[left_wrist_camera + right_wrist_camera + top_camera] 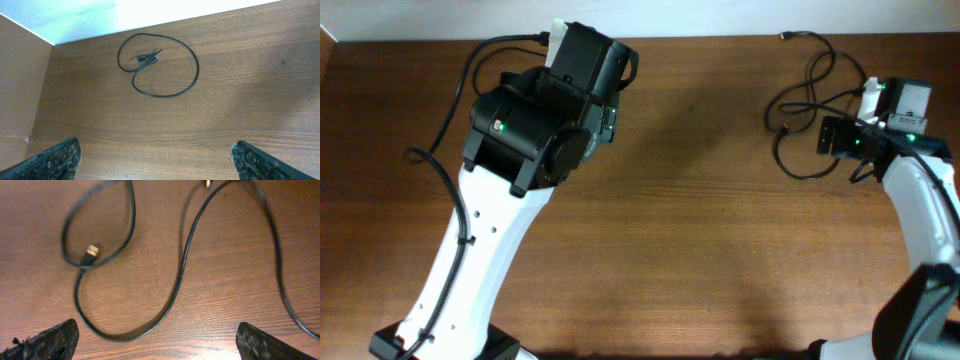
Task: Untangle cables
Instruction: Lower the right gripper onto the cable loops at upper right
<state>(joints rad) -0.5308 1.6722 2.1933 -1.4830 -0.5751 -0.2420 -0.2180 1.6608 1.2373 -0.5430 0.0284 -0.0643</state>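
The cables (pixel 804 100) lie in two places. In the overhead view, a loose tangle of thin black cord sits at about 2 o'clock on the table (pixel 720 230), near the far edge. One metal-tipped end points toward 12 o'clock. The loops cross one another, and how many separate cords make up the tangle cannot be told.

From the right wrist, the cord (pixel 182 265) makes a small closed loop at 10 o'clock with a gold-tipped plug (pixel 90 254) lying inside it. The cord then dips toward 6 o'clock and swings back up in an S toward 12 o'clock. Another run of cord arcs down the 3 o'clock side. Not all of it rests flat on the wood.

The left wrist view shows a single cable (pixel 147 58) apart from the others. It is coiled in one round loop at 12 o'clock, close to the table's far edge, with both its ends lying together inside the loop.

The right pincer (pixel 157 345) hangs over the tangle with its jaws spread wide, and nothing is between them. The left pincer (pixel 157 162) also stands fully spread and holds nothing, and the looped cable lies well ahead of it. In the overhead view the left arm (pixel 540 120) sits at about 10 o'clock and the right arm (pixel 920 200) at 3 o'clock.
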